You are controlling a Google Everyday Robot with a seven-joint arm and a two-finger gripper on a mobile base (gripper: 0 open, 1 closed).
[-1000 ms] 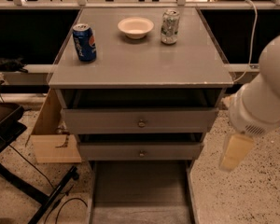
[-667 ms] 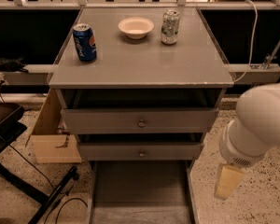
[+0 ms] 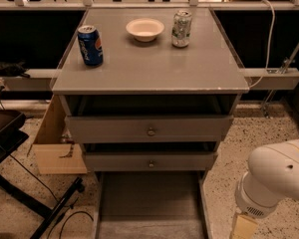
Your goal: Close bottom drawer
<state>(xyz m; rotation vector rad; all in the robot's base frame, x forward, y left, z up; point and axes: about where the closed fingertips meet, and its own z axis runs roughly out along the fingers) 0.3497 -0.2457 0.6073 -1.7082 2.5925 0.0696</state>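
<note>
bottom drawer (image 3: 149, 203) is open. its long grey tray sticks out from under the table (image 3: 149, 66) toward us and runs off the bottom edge of the view. its front panel and knob aren't in view.

the hand (image 3: 244, 227) sits low at bottom right, just beside the tray's right wall, over the speckled floor (image 3: 224, 148). it's mostly cut off by the edge, so we can't tell if it's wide or narrow, but it's not holding anything. there's only one arm, so no choice of side.

key relation: the drawer lies to the left of the hand, with its long axis running from us straight back into the table. we judge the push has to go along that axis, away from us. that means the hand needs to line up with the front, not sit beside the tray. a sideways shove would likely just bind the slides.

materials:
- tray: flat, matte grey, plain inside.
- top drawer (image 3: 149, 128) and middle drawer (image 3: 149, 161): flat grey fronts, small round metal knobs.
- arm shell (image 3: 284, 176): smooth, white, rounded.
- on the table: blue soda can (image 3: 90, 45), pale bowl (image 3: 145, 29), silver can (image 3: 181, 28), all well apart from the tray.
</note>
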